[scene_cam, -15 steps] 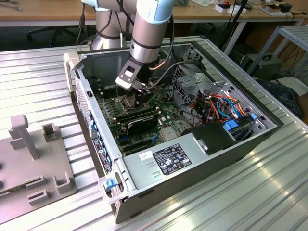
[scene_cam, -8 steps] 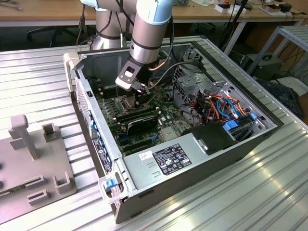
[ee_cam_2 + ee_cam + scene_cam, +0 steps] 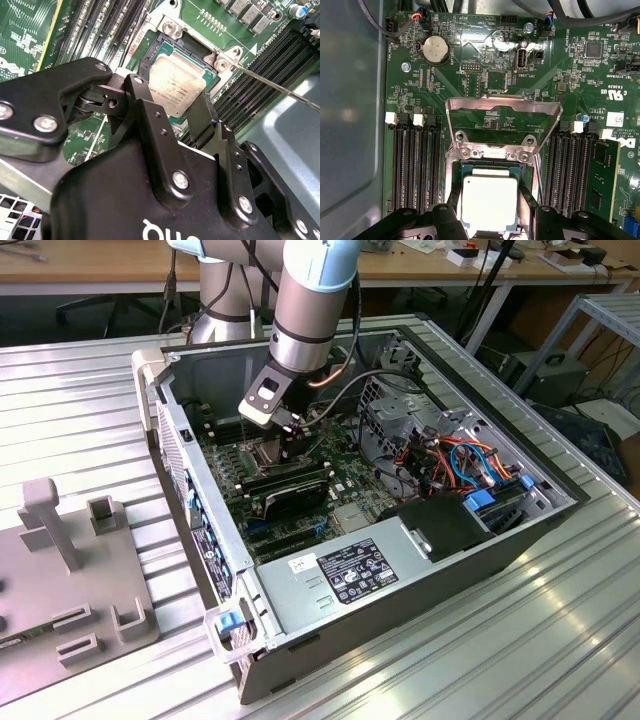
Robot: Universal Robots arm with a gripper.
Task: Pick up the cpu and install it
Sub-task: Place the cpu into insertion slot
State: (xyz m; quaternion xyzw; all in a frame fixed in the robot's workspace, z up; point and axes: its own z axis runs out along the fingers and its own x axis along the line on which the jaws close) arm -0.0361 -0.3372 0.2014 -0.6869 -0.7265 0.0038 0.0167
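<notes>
The black fingers (image 3: 150, 120) are set wide and closed on the cpu (image 3: 177, 87), a small flat square chip with a dull silver-grey metal top. One finger lies against each of two opposite edges, and no gap can be made out on either side in both wrist views (image 3: 527, 200). The cpu (image 3: 489, 202) lies flat and square within the black-framed square socket (image 3: 490, 166), with a thin rim of its green edge showing around the metal top. Whether it has bedded fully into the socket or is held just above it cannot be told.

The socket's bright metal hold-down frame (image 3: 502, 102) is swung open, away from the fingers, and a thin steel latch rod (image 3: 270, 82) slants out from one socket corner. The socket sits on the green motherboard (image 3: 470, 60) between two banks of long black memory slots (image 3: 415, 170), and a green memory stick (image 3: 602, 180) stands in the bank farther from the bare case wall.

The fingertips pass beneath the fingers' own black body in the second wrist view, which also covers the cpu's near corners. In the first wrist view the cpu's near edge is cut off.

In the exterior view the grey and pale-blue arm (image 3: 310, 310) reaches down into the open computer case (image 3: 190, 470), which lies on its side on the ribbed metal table (image 3: 500, 660), and its wrist covers much of the socket.
</notes>
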